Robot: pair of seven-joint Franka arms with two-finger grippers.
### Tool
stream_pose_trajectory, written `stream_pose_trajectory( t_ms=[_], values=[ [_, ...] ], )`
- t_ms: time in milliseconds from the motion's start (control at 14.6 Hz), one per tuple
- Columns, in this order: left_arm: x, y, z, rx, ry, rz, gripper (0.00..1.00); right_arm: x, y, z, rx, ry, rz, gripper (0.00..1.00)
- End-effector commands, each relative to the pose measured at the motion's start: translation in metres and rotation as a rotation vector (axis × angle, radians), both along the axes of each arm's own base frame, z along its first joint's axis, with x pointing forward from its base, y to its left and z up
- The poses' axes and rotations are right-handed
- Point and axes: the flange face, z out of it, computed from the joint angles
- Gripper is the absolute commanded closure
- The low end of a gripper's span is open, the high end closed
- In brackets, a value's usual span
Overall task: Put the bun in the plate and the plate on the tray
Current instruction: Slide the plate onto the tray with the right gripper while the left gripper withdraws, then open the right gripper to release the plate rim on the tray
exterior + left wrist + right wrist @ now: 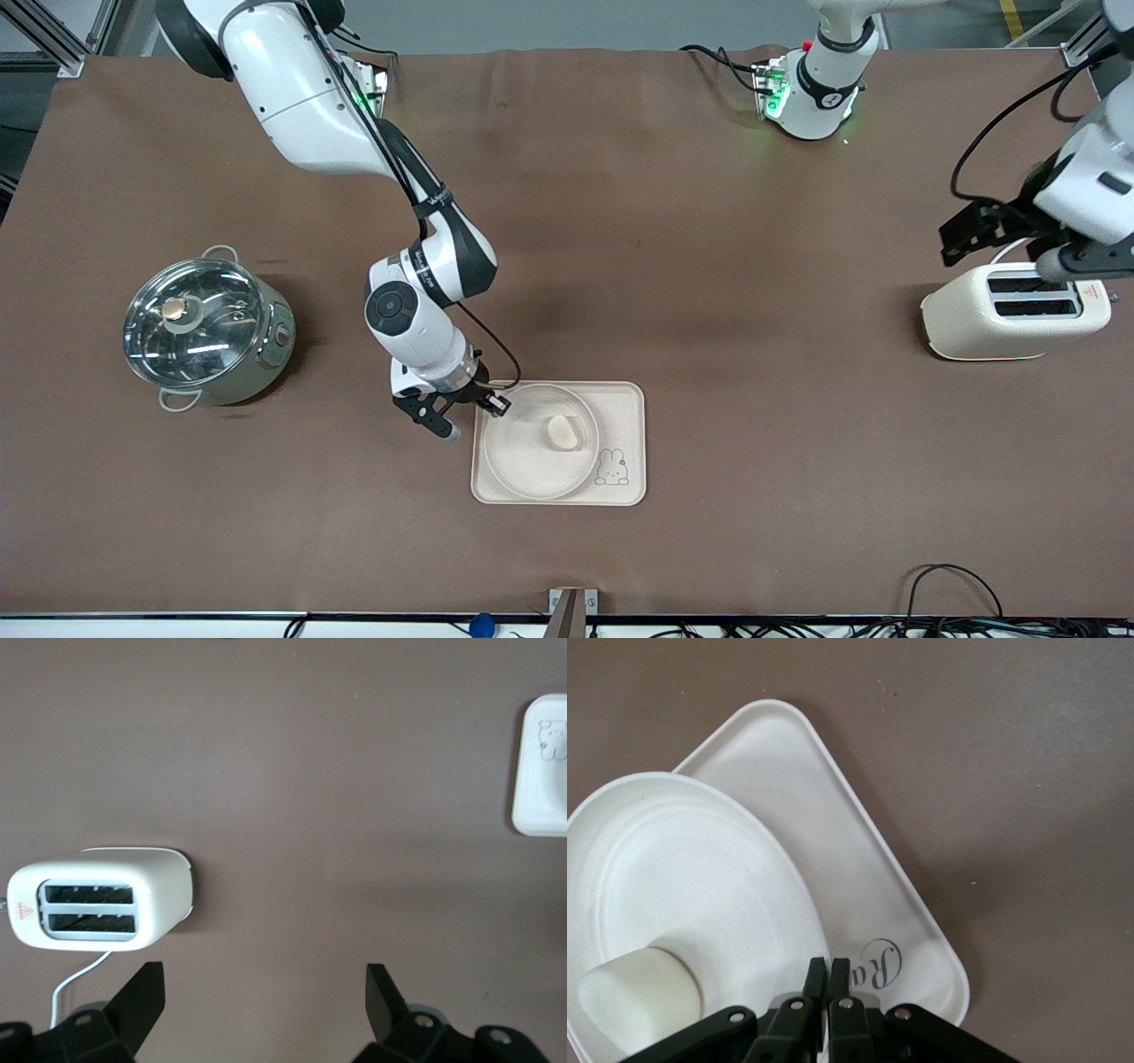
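The bun (562, 432) lies in the round plate (523, 461), and the plate rests on the Rabbit tray (625, 416). My right gripper (490, 405) is at the plate's rim on the side toward the right arm's end of the table, shut on that rim. In the right wrist view its fingertips (827, 967) pinch the plate (673, 868) edge, with the bun (642, 997) beside them and the tray (833, 850) under the plate. My left gripper (970, 232) moves open and empty high above the bare table beside the toaster.
A lidded steel pot (205, 328) stands toward the right arm's end of the table. In the left wrist view the open gripper (266, 992) hangs over bare brown table, with the toaster (97, 908) and a corner of the tray (540, 771) in sight.
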Motion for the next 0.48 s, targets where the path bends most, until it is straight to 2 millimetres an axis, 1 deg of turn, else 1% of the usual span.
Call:
stream_pose_trajectory(
  t_ms=[0, 69, 275, 344, 412],
  values=[
    [-0.0262, 0.0001, 0.0028, -0.004, 0.005, -0.021, 0.00, -0.0009, 0.0098, -0.0034, 0.026, -0.002, -0.032, 1.00],
    [-0.0290, -0.0008, 0.0026, -0.004, 0.012, -0.022, 0.00, -0.0021, 0.0117, -0.0043, 0.027, -0.001, -0.032, 1.00],
    [-0.0270, -0.0066, -0.0004, -0.012, 0.019, -0.030, 0.00, -0.0046, 0.0153, -0.0101, 0.023, -0.003, -0.025, 0.98],
    [-0.0273, -0.0074, -0.0006, -0.019, 0.022, -0.031, 0.00, -0.0050, 0.0163, -0.0099, 0.024, -0.004, -0.024, 0.96],
    [-0.0272, -0.0059, -0.0013, -0.020, 0.023, -0.027, 0.00, -0.0057, 0.0172, -0.0108, 0.023, -0.005, -0.022, 0.92]
  ],
)
